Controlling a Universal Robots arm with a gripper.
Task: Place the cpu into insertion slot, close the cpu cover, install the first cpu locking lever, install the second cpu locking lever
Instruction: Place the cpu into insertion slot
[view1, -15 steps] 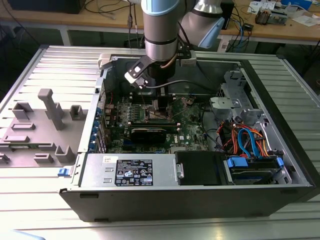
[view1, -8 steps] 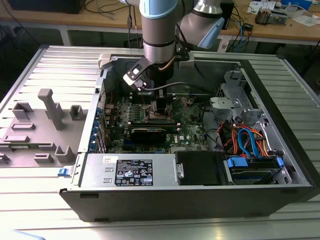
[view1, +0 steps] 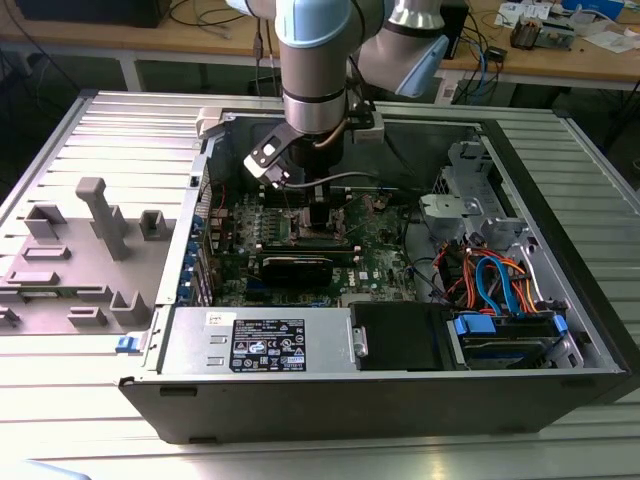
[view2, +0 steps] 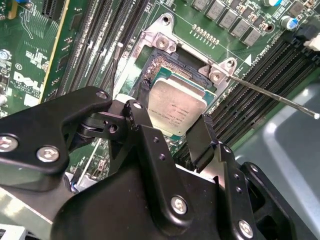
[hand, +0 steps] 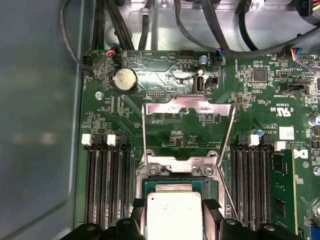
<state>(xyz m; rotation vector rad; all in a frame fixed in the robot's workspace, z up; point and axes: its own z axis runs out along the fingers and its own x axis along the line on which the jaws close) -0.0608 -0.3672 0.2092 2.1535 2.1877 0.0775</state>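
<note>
My gripper (view1: 318, 205) reaches down into the open computer case over the green board. In both wrist views its black fingers (view2: 139, 122) clamp the sides of the cpu (view2: 177, 106), a silver-grey square chip. The chip hangs level, just over the insertion slot (view2: 161, 66), whose contact field shows at one uncovered edge. In the first wrist view the cpu (hand: 172, 210) sits between the fingers (hand: 212, 207), over the insertion slot (hand: 172, 176). The cpu cover (hand: 187, 106) stands swung up and open behind it. A thin locking lever (view2: 272, 95) sticks out free beside the socket.
Black memory slots (hand: 107, 185) flank the socket on both sides, and a coin battery (hand: 124, 80) lies beyond the cover. In the exterior view a power supply (view1: 260, 340) and blue and orange cables (view1: 500, 280) fill the case front. A grey fixture (view1: 90, 250) lies on the exterior view's left.
</note>
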